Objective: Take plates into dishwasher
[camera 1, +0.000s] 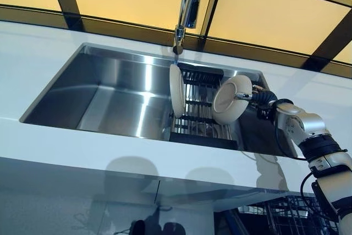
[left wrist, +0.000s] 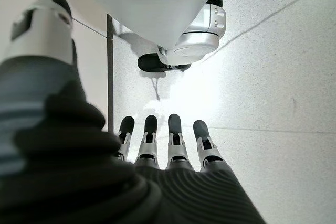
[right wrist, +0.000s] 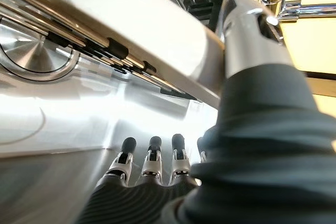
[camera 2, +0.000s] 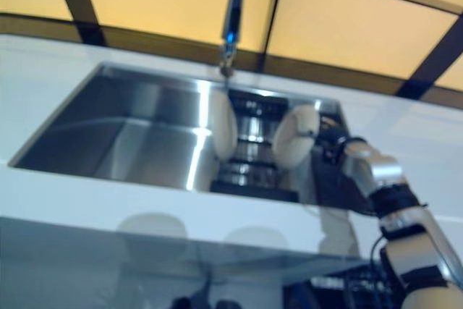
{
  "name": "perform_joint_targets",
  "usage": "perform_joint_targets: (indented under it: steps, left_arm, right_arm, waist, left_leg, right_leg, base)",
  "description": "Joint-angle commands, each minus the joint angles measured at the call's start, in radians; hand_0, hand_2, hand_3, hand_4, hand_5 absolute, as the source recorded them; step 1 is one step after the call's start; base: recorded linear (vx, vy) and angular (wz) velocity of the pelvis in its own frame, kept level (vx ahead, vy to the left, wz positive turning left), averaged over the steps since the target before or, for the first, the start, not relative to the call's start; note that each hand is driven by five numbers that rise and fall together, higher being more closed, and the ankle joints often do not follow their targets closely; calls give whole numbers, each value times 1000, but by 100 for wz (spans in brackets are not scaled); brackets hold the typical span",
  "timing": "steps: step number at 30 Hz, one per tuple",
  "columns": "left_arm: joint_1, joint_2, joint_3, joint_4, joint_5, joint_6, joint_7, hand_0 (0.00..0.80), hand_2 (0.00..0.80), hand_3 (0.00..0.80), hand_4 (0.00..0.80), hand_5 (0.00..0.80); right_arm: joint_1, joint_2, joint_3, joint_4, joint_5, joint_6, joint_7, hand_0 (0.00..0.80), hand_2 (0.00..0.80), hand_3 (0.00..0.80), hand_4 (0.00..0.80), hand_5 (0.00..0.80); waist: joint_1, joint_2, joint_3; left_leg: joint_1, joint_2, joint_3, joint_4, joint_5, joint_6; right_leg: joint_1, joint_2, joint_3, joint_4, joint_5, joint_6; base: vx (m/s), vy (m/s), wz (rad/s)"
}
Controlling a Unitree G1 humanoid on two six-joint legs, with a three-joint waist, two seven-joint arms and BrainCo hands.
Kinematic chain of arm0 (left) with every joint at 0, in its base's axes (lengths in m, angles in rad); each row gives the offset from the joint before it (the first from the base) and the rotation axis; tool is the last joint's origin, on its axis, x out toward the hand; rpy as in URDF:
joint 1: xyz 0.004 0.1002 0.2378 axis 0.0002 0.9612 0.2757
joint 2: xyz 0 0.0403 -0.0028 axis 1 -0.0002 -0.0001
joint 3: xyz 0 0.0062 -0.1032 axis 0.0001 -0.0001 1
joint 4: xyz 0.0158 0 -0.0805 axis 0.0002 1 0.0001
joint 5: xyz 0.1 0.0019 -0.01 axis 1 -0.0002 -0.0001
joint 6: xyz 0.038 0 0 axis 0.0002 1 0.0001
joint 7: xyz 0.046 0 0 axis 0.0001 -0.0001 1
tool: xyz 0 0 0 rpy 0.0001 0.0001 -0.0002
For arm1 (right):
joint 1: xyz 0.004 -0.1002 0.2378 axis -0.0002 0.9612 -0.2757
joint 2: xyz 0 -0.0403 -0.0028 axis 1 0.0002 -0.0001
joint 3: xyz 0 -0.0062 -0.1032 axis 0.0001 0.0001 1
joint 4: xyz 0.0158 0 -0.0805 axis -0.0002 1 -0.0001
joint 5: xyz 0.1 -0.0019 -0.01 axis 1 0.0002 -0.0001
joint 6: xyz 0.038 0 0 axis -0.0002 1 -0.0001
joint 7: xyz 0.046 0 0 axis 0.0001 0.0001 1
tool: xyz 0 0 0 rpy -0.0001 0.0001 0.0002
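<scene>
Two cream plates are in the black dish rack (camera 1: 201, 131) at the right end of the steel sink (camera 1: 110, 94). One plate (camera 1: 176, 90) stands on edge at the rack's left. The other plate (camera 1: 230, 102) is tilted over the rack's right side. My right hand (camera 1: 263, 98) is open around its rim. In the right wrist view the thumb (right wrist: 247, 30) lies over the plate (right wrist: 131, 19) and the fingers (right wrist: 152, 156) reach beneath it. My left hand (left wrist: 173, 148) shows only in its wrist view, fingers straight, pointing at the floor and holding nothing.
A chrome faucet (camera 1: 187, 4) hangs over the rack's back edge. White countertop (camera 1: 82, 147) surrounds the sink. A dark wire basket (camera 1: 286, 213) shows low at the right, below the counter's front edge.
</scene>
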Motion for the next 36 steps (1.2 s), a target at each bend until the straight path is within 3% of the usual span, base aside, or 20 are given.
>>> perform_joint_targets:
  steps: [1,10,12,14,19,36]
  left_arm:
    - [-27,11,-30,41,-9,-17,15,0,0,0,0,0]
    - [-24,0,-24,44,-27,-18,24,0,0,0,0,0]
    - [-23,-3,-24,45,-35,-20,28,0,0,0,0,0]
    - [-21,-5,-23,45,-43,-23,30,0,0,0,0,0]
    - [-18,-9,-21,44,-44,-28,34,0,0,0,0,0]
    - [-11,-10,-31,54,-21,-27,38,0,0,0,0,0]
  right_arm:
    - [-124,-23,53,4,20,-17,3,0,0,0,0,0]
    - [-171,-3,85,11,4,16,-4,0,0,0,0,0]
    - [-179,0,89,18,-4,18,-3,301,301,301,301,301]
    - [-187,2,96,17,-21,22,-13,800,800,800,800,800]
    - [-198,-3,111,26,-52,47,-12,800,800,800,800,800]
    - [-260,-57,139,62,-108,-10,-80,800,800,800,800,800]
  waist:
    - [27,-5,-4]
    - [34,-11,-10]
    - [36,-12,-10]
    - [38,-12,-10]
    - [42,-12,-11]
    - [36,-19,-43]
  left_leg:
    - [55,-4,37,-2,-86,1]
    - [61,-4,38,-2,-85,-3]
    - [59,-4,37,-2,-84,-3]
    - [58,-6,34,-2,-84,-3]
    - [58,-7,31,-2,-84,-4]
    - [87,-7,44,-2,-96,-4]
  right_leg:
    - [-26,-38,1,1,66,86]
    - [-18,-37,-4,0,64,83]
    - [-18,-37,-5,-1,65,82]
    - [-17,-36,-6,-2,64,81]
    - [-14,-40,-12,-3,64,83]
    - [7,-40,-9,-3,61,88]
  base:
    - [0,0,0]
    - [0,0,0]
    - [0,0,0]
    - [0,0,0]
    - [0,0,0]
    - [1,0,1]
